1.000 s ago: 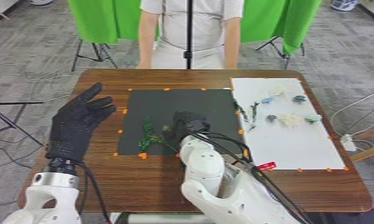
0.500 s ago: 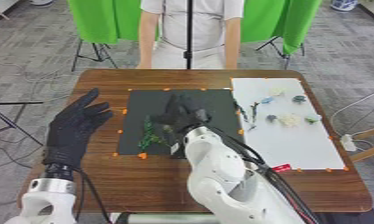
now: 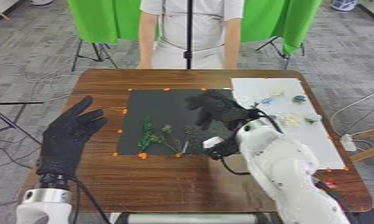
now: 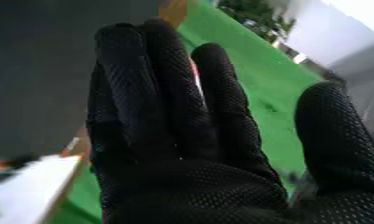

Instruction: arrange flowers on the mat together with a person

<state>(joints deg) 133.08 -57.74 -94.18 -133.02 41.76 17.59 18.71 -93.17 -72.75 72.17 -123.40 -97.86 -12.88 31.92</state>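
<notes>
Right hand (image 3: pixel 221 111): hangs open over the right side of the black mat (image 3: pixel 157 104)
Left hand (image 3: pixel 68 131): hangs open above the bench (image 3: pixel 121 185)
Green sprigs (image 3: pixel 149 134): lie on the mat
Flowers (image 3: pixel 299 99): rest on the white sheet (image 3: pixel 322 146)

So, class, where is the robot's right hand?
In the head view, the right hand is over the right part of the black mat, near the white mat.

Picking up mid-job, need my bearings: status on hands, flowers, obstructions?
Right hand open over right side of dark mat; left hand open, left of mat. Green stems on mat, more flowers on white board. Right arm covers part of that board.
</notes>
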